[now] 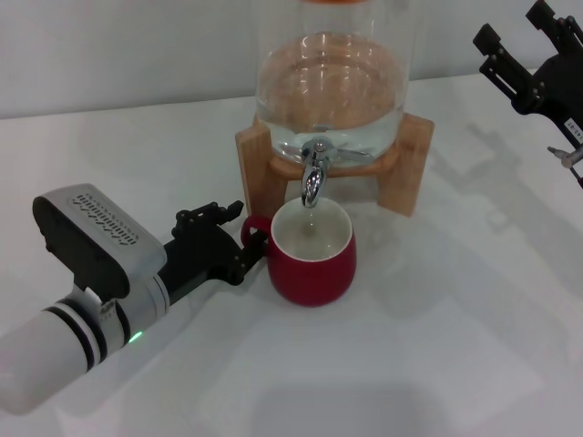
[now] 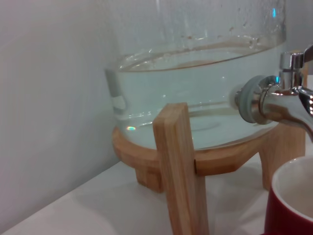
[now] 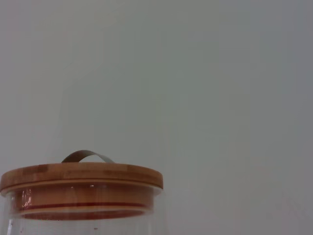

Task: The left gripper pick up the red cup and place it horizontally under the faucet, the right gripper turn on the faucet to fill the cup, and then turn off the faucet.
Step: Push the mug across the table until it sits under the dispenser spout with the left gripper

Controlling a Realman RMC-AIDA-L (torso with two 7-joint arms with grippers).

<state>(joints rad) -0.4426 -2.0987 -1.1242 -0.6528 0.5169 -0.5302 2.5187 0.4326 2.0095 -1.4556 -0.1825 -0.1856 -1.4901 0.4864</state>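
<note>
Under the faucet [image 1: 313, 177], the red cup [image 1: 311, 252] stood upright on the white table [image 1: 437, 346], with the left gripper [image 1: 239, 238] at its handle.

The left gripper's black claw reached in from the robot's left, its fingers set about the small loop handle, part open and not yet closed on it. The spout's tip hung just above the cup's white inside. The faucet stuck out of a clear glass dispenser [image 1: 330, 82] partly full of water, resting on a wooden stand [image 1: 408, 164]. In the left wrist view the faucet [image 2: 281, 100] showed close beside the cup's rim [image 2: 293, 196]. The right gripper [image 1: 533, 64] hovered high at the far right, well apart from the faucet, its barred fingers spread apart. The right wrist view showed only the dispenser's bamboo lid [image 3: 80, 178].
</note>
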